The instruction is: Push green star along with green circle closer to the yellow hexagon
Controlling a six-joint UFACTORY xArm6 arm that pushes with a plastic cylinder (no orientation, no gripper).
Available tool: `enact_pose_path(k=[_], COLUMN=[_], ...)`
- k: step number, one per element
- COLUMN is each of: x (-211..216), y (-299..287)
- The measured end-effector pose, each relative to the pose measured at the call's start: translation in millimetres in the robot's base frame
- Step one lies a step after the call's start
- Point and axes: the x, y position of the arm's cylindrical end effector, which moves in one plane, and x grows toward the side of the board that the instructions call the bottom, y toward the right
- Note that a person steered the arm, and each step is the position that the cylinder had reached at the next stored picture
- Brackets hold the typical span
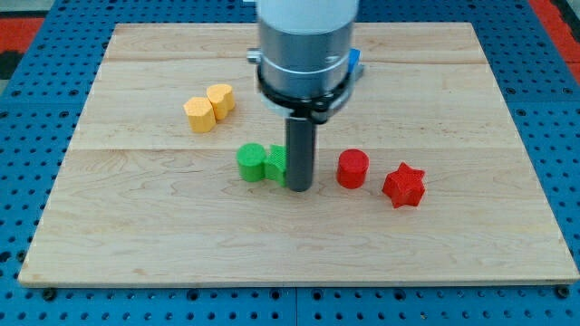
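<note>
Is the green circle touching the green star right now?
Touching. In the camera view the green circle sits flush against the green star, no board showing between them; my tip stands at the star's right edge.

Board (136, 244) open between green circle (251, 163) and yellow blocks (208, 107).

Two green blocks (252, 162), two yellow (199, 114), two red (352, 168) (pale wooden board (136, 226), dark rod (299, 154)).

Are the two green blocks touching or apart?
Touching: the green circle sits against the green star, which my tip partly hides.
</note>
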Motion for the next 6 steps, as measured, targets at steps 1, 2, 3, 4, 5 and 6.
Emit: enact_pose_path(k=[1,2,3,4,5,6], x=[-2,-24,-43,-47,-36,-29], y=[-41,-57,-62,-57,-54,-86])
